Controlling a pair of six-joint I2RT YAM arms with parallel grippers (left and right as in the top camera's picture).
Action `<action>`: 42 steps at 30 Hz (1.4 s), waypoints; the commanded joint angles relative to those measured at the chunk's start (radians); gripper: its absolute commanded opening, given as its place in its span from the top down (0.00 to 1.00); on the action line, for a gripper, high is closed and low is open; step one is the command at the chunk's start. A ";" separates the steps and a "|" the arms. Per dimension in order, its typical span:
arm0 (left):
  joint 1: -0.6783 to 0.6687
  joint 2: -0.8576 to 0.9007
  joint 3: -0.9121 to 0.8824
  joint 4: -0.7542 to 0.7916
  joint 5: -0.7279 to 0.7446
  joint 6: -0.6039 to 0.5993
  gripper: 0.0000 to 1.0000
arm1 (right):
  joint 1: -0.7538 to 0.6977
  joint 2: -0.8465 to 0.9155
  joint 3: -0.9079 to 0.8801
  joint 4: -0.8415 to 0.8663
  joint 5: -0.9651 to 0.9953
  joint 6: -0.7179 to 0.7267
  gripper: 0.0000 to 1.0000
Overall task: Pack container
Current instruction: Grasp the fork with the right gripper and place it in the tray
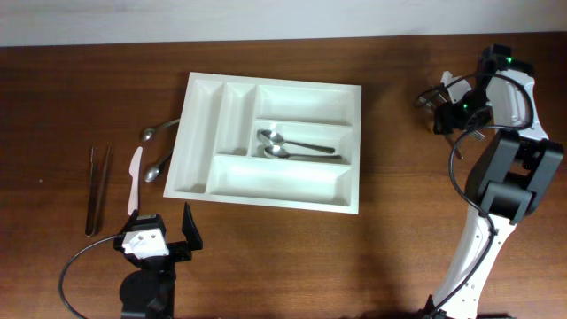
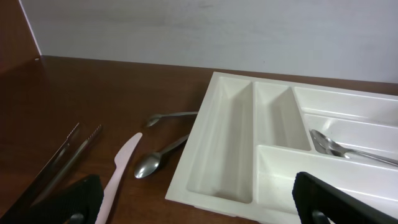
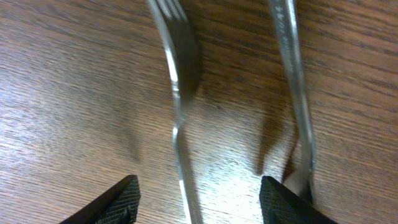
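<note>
The white container (image 1: 197, 133) lies mid-table, and two metal spoons (image 1: 297, 146) rest in its middle long compartment. My left gripper (image 1: 158, 241) is open and empty near the front edge, short of the container's front left corner (image 2: 221, 143). My right gripper (image 1: 440, 102) is open low over the table at the far right. In the right wrist view, a metal fork (image 3: 177, 93) lies between its fingers (image 3: 199, 202). A second metal utensil (image 3: 292, 81) lies by the right finger.
Left of the container lie two loose spoons (image 1: 159, 133) (image 1: 158, 168), a white plastic knife (image 1: 135, 177) and dark tongs (image 1: 97, 188). They also show in the left wrist view: spoons (image 2: 152, 163), knife (image 2: 121, 171), tongs (image 2: 59, 162).
</note>
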 commanded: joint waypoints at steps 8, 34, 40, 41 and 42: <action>0.006 -0.006 -0.008 0.003 0.011 0.019 0.01 | 0.044 0.008 -0.057 0.053 -0.009 0.005 0.49; 0.006 -0.006 -0.008 0.003 0.011 0.019 0.01 | 0.268 -0.084 0.332 -0.061 -0.190 -0.076 0.96; 0.006 -0.006 -0.008 0.003 0.011 0.019 0.01 | 0.472 -0.075 0.383 -0.089 -0.253 -0.323 0.96; 0.006 -0.006 -0.008 0.003 0.011 0.019 0.01 | 0.486 -0.074 0.383 -0.098 -0.253 -0.359 0.96; 0.006 -0.006 -0.008 0.003 0.011 0.019 0.01 | 0.523 -0.066 0.383 -0.125 -0.253 -0.454 0.96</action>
